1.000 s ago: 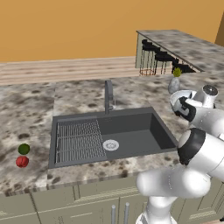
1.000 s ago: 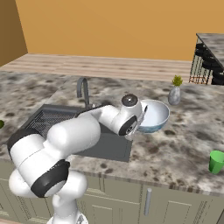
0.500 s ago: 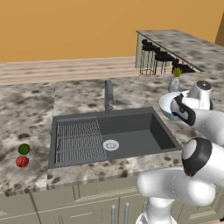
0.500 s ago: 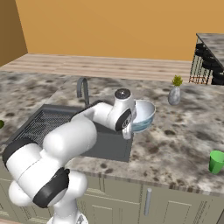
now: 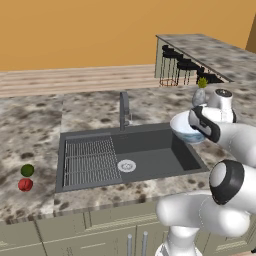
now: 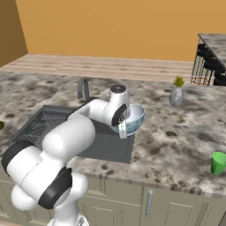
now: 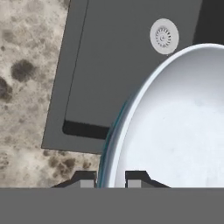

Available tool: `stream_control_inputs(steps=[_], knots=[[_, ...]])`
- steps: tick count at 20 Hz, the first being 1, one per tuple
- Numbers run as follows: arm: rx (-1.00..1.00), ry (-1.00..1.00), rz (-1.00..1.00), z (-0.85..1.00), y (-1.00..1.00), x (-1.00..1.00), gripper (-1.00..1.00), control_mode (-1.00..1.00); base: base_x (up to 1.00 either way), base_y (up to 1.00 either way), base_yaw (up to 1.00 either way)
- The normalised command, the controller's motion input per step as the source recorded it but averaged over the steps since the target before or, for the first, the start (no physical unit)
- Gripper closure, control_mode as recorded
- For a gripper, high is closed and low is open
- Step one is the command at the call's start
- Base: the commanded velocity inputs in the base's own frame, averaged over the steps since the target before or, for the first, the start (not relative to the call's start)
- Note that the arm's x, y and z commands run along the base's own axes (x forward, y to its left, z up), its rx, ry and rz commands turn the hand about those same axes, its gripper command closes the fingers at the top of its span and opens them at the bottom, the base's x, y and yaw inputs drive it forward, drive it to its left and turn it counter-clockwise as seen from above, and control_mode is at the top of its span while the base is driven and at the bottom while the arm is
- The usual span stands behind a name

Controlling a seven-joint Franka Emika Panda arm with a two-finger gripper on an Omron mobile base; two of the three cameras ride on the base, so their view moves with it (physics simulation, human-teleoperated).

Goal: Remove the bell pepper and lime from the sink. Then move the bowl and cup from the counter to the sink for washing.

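Note:
My gripper (image 7: 110, 177) is shut on the rim of the bowl (image 5: 183, 128), white inside and pale blue outside. One fingertip sits on each side of the rim. The bowl (image 6: 135, 118) hangs tilted over the right edge of the dark sink (image 5: 150, 150), partly above the basin (image 7: 113, 65). The red bell pepper (image 5: 25, 185) and the dark green lime (image 5: 27, 170) lie side by side on the counter (image 5: 30, 135) left of the sink. The green cup (image 6: 217, 162) stands on the counter far right, near the front edge.
A dark faucet (image 5: 123, 110) rises behind the sink. A ribbed wire rack (image 5: 90, 160) fills the basin's left half. A grey vase with a plant (image 6: 176, 95) stands at the back right. The raised bar with stools (image 5: 200, 55) is beyond the counter.
The arm has carried the bowl leftward from over the counter to above the sink's right edge. The grip on the rim has stayed the same.

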Motion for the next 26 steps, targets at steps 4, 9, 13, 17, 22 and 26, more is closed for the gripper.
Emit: stream_control_inputs(steps=[4, 9, 13, 17, 22, 26], knots=[[0.01, 0.03, 0.11, 0.0, 0.3, 0.03, 1.0, -1.0, 0.0, 0.0, 0.0], [0.03, 0.0, 0.1, -0.01, 0.32, 0.0, 1.0, -1.0, 0.0, 0.0, 0.0], [0.07, 0.0, 0.1, -0.1, 0.22, 0.04, 1.0, -1.0, 0.0, 0.0, 0.0], [0.1, 0.0, 0.1, -0.15, 0.24, 0.04, 1.0, -1.0, 0.0, 0.0, 0.0], [0.13, 0.0, 0.1, -0.19, 0.26, 0.04, 1.0, -1.0, 0.0, 0.0, 0.0], [0.06, 0.1, 0.11, -0.23, 0.24, 0.11, 1.0, -1.0, 0.0, 0.0, 0.0]])
